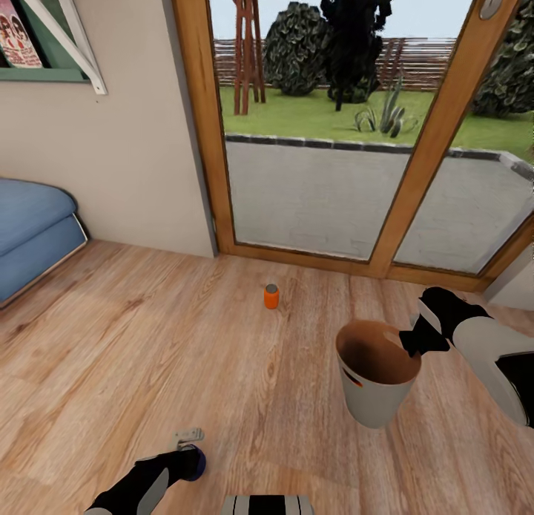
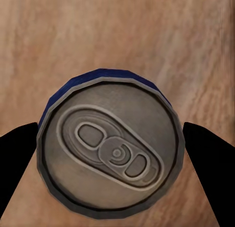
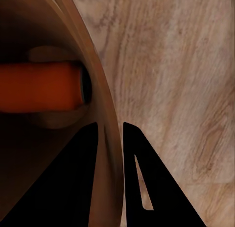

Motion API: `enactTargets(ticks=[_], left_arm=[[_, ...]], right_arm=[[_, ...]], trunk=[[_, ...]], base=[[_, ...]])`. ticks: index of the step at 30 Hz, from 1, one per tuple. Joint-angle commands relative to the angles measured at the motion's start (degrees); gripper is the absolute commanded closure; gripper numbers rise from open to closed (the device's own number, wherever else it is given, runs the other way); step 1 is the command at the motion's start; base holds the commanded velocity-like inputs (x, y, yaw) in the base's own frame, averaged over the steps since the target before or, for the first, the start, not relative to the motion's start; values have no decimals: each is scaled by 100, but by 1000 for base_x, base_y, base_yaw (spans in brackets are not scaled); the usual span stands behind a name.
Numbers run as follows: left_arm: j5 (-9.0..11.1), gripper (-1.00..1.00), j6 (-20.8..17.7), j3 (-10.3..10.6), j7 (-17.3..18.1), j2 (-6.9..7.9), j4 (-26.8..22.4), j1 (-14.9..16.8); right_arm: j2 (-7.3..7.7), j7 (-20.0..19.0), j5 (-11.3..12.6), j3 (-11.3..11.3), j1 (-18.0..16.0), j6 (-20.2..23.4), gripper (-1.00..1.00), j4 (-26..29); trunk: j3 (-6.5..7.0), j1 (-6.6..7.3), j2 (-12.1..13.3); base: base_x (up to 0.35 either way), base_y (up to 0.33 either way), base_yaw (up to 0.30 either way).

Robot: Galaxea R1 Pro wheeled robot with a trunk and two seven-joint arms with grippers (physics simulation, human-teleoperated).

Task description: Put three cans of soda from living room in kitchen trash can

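The grey trash can (image 1: 374, 405) with a wood-toned inside is held above the plank floor at the right. My right gripper (image 1: 410, 342) is shut on its rim (image 3: 94, 72), one finger inside the wall and one outside. An orange can of soda (image 3: 41, 87) lies on its side in the bin's bottom. A second orange can (image 1: 271, 296) stands upright on the floor near the glass doors. Low at the left, my left gripper (image 1: 189, 456) reaches down over a dark blue can (image 2: 110, 148), and both fingers (image 2: 17, 158) press its sides.
Wood-framed glass doors (image 1: 319, 188) to a patio and garden close the far side. A blue sofa (image 1: 30, 225) sits at the left against a beige wall (image 1: 126, 151). Open plank floor (image 1: 148, 337) lies between the sofa, the cans and the bin.
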State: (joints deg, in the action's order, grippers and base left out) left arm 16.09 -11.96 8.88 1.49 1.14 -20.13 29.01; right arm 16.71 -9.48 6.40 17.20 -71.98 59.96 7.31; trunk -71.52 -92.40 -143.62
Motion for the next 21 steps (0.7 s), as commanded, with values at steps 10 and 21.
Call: enactTargets(ticks=[10, 21], left_arm=[[5, 100, -11, 0, 15, 17, 0, 0], [8, 100, -17, 0, 20, 22, -19, 0]], right_arm=[[2, -19, 65, -29, 0, 4, 100, -1], [0, -19, 63, -16, 5, 4, 100, 3]], trunk=[[222, 26, 14], [466, 54, 28]], base=[[0, 0, 0], [0, 0, 0]])
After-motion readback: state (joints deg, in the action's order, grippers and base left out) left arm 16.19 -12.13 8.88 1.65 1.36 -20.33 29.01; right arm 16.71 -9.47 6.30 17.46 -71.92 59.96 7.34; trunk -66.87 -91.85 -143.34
